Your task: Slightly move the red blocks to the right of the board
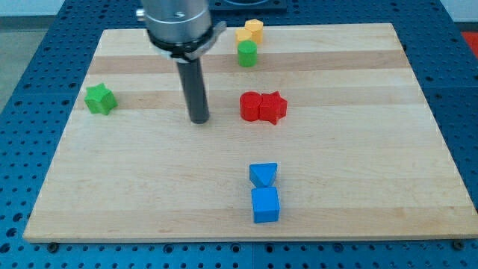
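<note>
Red (263, 107), blue (264, 193), green (99, 99), yellow (250, 31) blocks; pale wooden board (358, 172)

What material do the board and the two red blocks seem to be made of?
The board looks like pale wood with a matte finish: grain lines and glued strips show. The red blocks look like painted wood or plastic, uniformly coloured and slightly glossy; which one I cannot tell.

A wooden board (373, 149) lay on a blue perforated table (30, 75). A green star block (99, 99) sat near the board's edge at the view's left. Towards the view's top, two yellow blocks (249, 31) touched each other, with a green cylinder block (247, 53) just below them. Near the view's bottom, a blue triangular block (263, 175) stood directly above a blue cube (265, 205), the two touching.
</note>
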Controlling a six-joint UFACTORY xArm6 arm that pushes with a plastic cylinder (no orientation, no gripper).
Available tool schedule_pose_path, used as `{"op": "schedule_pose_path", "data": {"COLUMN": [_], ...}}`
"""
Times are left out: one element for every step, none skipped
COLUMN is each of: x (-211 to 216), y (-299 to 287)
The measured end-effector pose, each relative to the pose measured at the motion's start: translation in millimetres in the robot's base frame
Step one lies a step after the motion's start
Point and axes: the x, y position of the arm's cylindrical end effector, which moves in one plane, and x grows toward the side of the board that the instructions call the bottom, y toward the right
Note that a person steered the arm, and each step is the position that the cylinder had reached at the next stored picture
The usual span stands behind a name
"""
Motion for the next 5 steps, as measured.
{"op": "schedule_pose_path", "data": {"x": [-3.0,-16.7,-13.6,-45.4,-73.0], "y": [37.3,54.4,32.2,12.7,19.6]}}
